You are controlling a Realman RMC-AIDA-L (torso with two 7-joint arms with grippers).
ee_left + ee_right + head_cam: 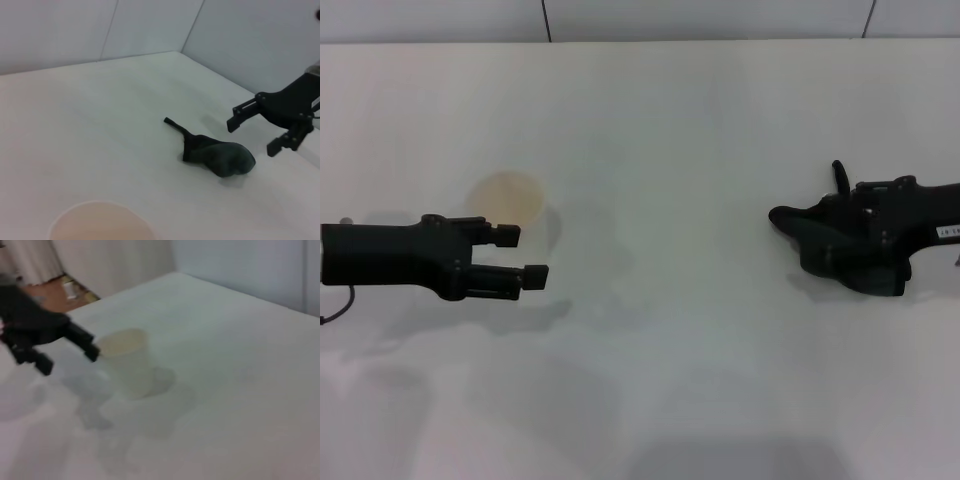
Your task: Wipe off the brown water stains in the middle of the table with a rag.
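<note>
A cream-tinted cup (506, 196) stands upright just beyond the left hand's (526, 257) fingertips, its mouth open. A grey panelled wall (620, 18) rises behind, well apart from both hands.

One worktop (650, 390); one cup (506, 195), cream-tinted, standing on it; one dark rag (220, 156), lying on it; two grippers, the left gripper (528, 256) and the right gripper (255, 131), each with two fingers; no brown stain can be made out on the white surface.
</note>
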